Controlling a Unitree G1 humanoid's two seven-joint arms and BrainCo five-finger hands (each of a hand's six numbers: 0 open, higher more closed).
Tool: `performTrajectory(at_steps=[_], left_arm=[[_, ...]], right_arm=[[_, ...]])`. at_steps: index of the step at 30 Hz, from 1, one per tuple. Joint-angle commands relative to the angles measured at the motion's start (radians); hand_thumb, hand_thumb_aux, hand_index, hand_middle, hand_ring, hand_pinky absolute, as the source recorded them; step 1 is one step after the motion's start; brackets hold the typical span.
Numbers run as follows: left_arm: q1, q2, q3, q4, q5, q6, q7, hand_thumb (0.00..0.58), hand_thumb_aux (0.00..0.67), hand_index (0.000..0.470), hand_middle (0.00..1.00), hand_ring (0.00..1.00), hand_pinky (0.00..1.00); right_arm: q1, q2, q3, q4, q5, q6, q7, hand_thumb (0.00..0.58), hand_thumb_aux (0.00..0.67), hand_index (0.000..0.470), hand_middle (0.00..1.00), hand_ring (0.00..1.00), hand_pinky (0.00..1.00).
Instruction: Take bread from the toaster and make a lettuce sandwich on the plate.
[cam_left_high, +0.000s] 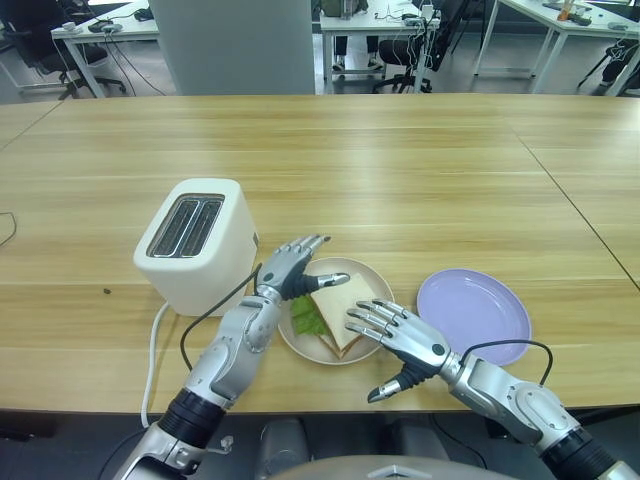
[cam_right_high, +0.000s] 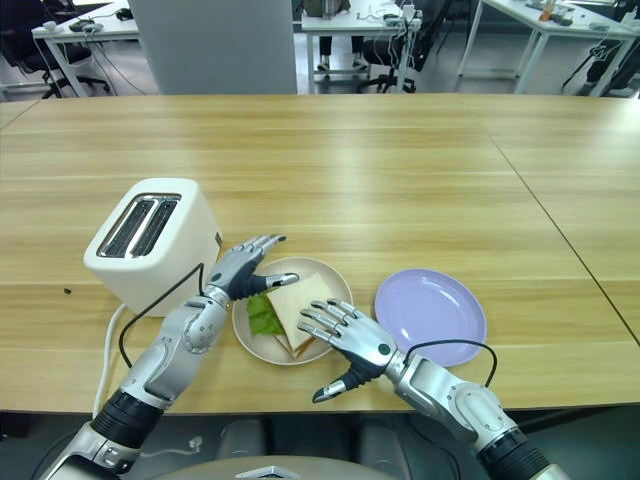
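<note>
1. Two hands flank the meal. The left hand (cam_left_high: 288, 270) hovers over the far-left rim of the beige plate (cam_left_high: 372, 276), fingers spread and holding nothing. The right hand (cam_left_high: 405, 338) sits at the plate's near-right edge, equally open and empty.
2. Between them, the sandwich (cam_left_high: 340, 312) lies on the beige plate, with lettuce (cam_left_high: 306, 320) poking out on its left side.
3. The bread looks light, soft and easily dented, the leaf limp and likely to slip. A gentle hold across opposite crust edges seems safest.
4. Beyond, the white toaster (cam_left_high: 200, 265) stands to the left and a lilac plate (cam_left_high: 478, 305) to the right.
</note>
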Motion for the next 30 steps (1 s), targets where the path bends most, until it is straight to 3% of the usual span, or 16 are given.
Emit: performTrajectory(at_steps=[1,5,6,7,8,9,13,17,24,30], left_arm=[[-0.008,0.034,0.031,-0.048,0.08,-0.002,0.037,0.0,0.0,0.0,0.0,0.0,0.0],[0.016,0.047,0.111,-0.139,-0.04,-0.066,0.014,0.0,0.0,0.0,0.0,0.0,0.0],[0.029,0.047,0.131,-0.156,-0.133,-0.1,-0.031,0.205,0.131,0.09,0.0,0.0,0.0],[0.046,0.049,0.148,-0.171,-0.223,-0.13,-0.078,0.558,0.539,0.37,0.67,0.67,0.67],[0.066,0.056,0.167,-0.182,-0.303,-0.159,-0.12,0.58,0.67,0.46,1.0,1.0,1.0],[0.089,0.064,0.187,-0.191,-0.391,-0.187,-0.169,0.58,0.67,0.46,1.0,1.0,1.0],[0.193,0.123,0.249,-0.205,-0.693,-0.304,-0.36,0.58,0.67,0.46,1.0,1.0,1.0],[0.294,0.202,0.247,-0.173,-0.873,-0.406,-0.556,0.58,0.67,0.46,1.0,1.0,1.0],[0.405,0.295,0.112,-0.126,-0.767,-0.528,-0.717,0.58,0.67,0.46,1.0,1.0,1.0],[0.337,0.285,0.039,0.023,-0.416,-0.542,-0.614,0.58,0.67,0.46,1.0,1.0,1.0]], right_arm=[[-0.001,0.006,-0.033,-0.01,0.035,0.003,-0.031,0.0,0.0,0.0,0.0,0.0,0.0],[0.027,0.026,-0.104,-0.016,0.273,-0.063,-0.02,0.0,0.0,0.0,0.0,0.0,0.0],[0.038,0.028,-0.123,-0.013,0.365,-0.09,0.001,0.575,0.607,0.417,0.0,0.0,0.0],[0.048,0.026,-0.135,-0.007,0.45,-0.116,0.028,0.58,0.67,0.46,0.17,0.17,0.17],[0.058,0.022,-0.144,-0.001,0.527,-0.14,0.056,0.58,0.67,0.46,0.72,0.72,0.72],[0.069,0.017,-0.147,0.003,0.607,-0.164,0.09,0.58,0.67,0.46,1.0,1.0,1.0],[0.101,-0.022,-0.117,0.009,0.828,-0.246,0.258,0.58,0.67,0.46,1.0,1.0,1.0],[0.129,-0.046,-0.083,0.009,0.897,-0.26,0.409,0.58,0.67,0.46,1.0,1.0,1.0],[0.141,-0.031,-0.021,0.046,0.736,-0.217,0.543,0.58,0.67,0.46,1.0,1.0,1.0],[0.099,0.021,0.003,0.134,0.547,-0.153,0.533,0.58,0.67,0.46,1.0,1.0,1.0]])
